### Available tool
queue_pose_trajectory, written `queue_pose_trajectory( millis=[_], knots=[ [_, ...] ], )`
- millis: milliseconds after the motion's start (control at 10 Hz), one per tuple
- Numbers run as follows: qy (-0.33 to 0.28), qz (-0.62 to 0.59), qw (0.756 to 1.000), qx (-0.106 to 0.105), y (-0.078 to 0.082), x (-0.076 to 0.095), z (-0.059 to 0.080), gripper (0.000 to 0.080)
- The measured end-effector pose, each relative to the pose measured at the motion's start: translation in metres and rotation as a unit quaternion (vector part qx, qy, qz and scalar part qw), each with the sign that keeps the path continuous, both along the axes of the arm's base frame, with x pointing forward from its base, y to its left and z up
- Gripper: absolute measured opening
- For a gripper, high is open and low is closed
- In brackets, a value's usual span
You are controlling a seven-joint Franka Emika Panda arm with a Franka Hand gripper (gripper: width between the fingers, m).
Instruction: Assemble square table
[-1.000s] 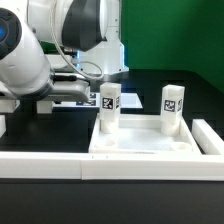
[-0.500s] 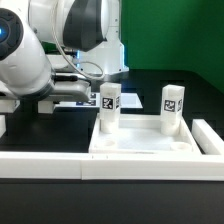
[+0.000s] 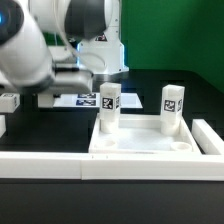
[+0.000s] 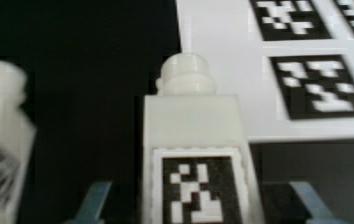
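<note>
The square tabletop (image 3: 140,140) is lying flat near the front of the black table (image 3: 145,90), tucked into the corner of the low white barrier wall (image 3: 40,166). Two legs are standing upright in its far corner sockets, tags facing the camera: the left upright leg (image 3: 109,108) toward the exterior view's left, and the right upright leg (image 3: 172,108) toward the exterior view's right.

Away from the slab, my wrist camera is looking down on the third leg (image 4: 193,130). It is held above the black surface, tag up, with its narrow tip pointing toward the marker board (image 4: 316,60) and close beside that board's edge. The fourth leg (image 4: 0,120) is lying alongside it, a dark strip apart.

I am holding my gripper (image 4: 197,192) closed on the third leg. Its fingers (image 4: 99,203) are flanking the leg on each side, gripping it. In the exterior view my arm (image 3: 40,50) is covering the gripper.
</note>
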State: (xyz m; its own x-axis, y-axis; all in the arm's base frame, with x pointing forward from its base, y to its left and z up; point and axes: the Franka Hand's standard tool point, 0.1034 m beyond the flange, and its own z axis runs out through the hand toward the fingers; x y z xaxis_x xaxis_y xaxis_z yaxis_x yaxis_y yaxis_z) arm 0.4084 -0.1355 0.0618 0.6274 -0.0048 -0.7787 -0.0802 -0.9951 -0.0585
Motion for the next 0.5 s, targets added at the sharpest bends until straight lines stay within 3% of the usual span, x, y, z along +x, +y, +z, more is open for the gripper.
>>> queue_pose_trajectory(
  millis=[100,400,500],
  knots=[
    [-0.010,-0.004,1.000,-0.001,-0.003,0.016,0.022,0.0288],
    [-0.073,-0.006,0.997,-0.007,-0.006,0.056,0.068,0.0290],
    [-0.116,0.001,0.993,-0.013,-0.005,0.067,0.075,0.0290]
  ],
)
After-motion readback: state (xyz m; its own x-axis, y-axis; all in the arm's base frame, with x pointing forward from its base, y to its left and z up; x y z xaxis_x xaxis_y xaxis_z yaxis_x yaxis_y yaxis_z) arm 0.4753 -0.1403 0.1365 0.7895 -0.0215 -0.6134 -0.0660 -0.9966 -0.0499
